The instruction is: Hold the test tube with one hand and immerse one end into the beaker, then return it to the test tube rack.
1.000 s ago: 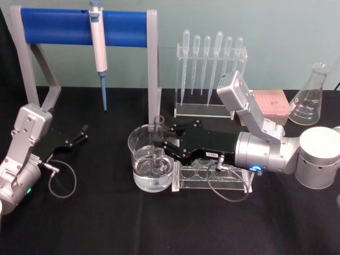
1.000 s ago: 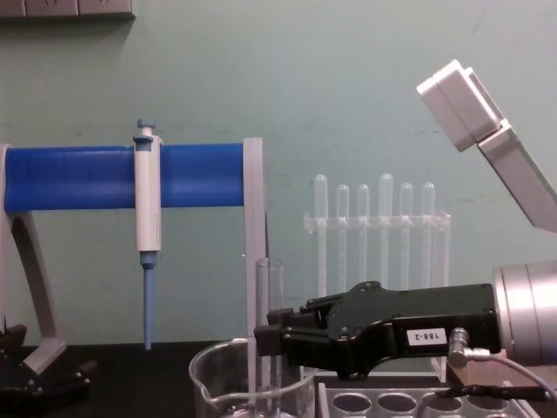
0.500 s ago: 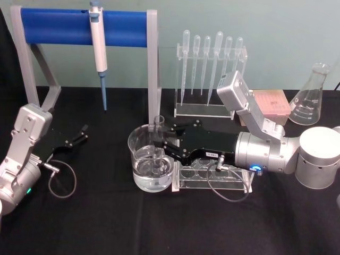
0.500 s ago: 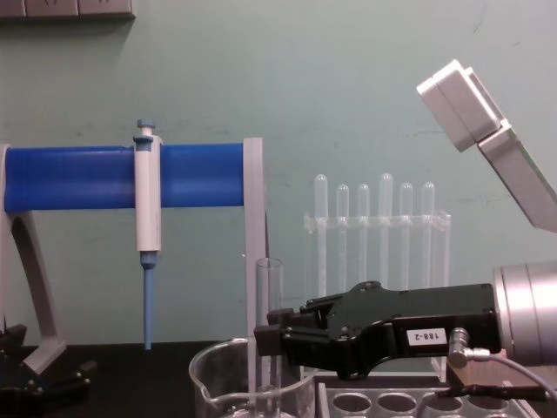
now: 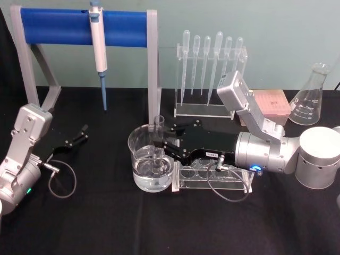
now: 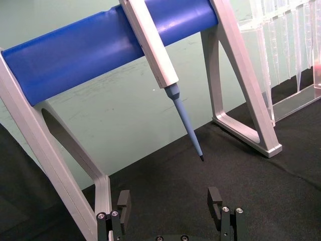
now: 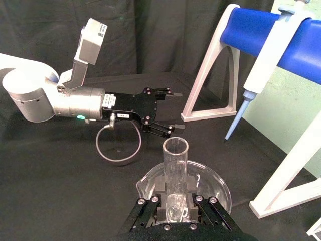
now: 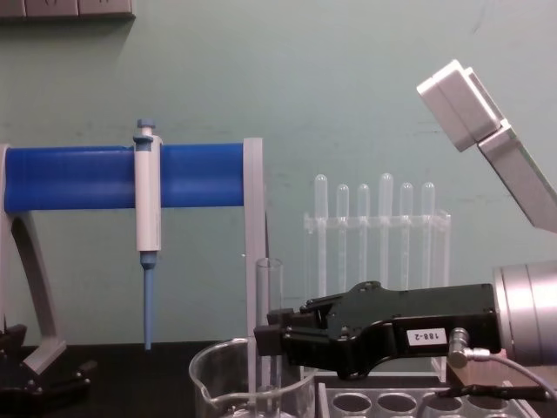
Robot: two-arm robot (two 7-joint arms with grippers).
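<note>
Right gripper (image 8: 265, 340) clamps test tube (image 8: 269, 286) upright, bottom in beaker (image 5: 136, 159) (head view: water (image 5: 150, 179) inside); left gripper (image 6: 170, 199) parked, jaws apart.

Right gripper (image 5: 161, 144) clamped, reaching left; left gripper (image 6: 169, 200) parted, parked

Black right hand (image 8: 264, 338) — silver wrist, white numbered label.

Counter (image 5: 111, 223) draped in plain black cloth, flat and evenly lit, without hard shadows. Directly behind the counter, a pale green wall (image 8: 348, 78), matte and faintly scuffed, rising past the top of the chest view. High above the counter's left end, the lower edges of grey wall plates (image 8: 65, 9). Off the counter's left side, a black curtain (image 7: 130, 35) hanging in loose folds.
</note>
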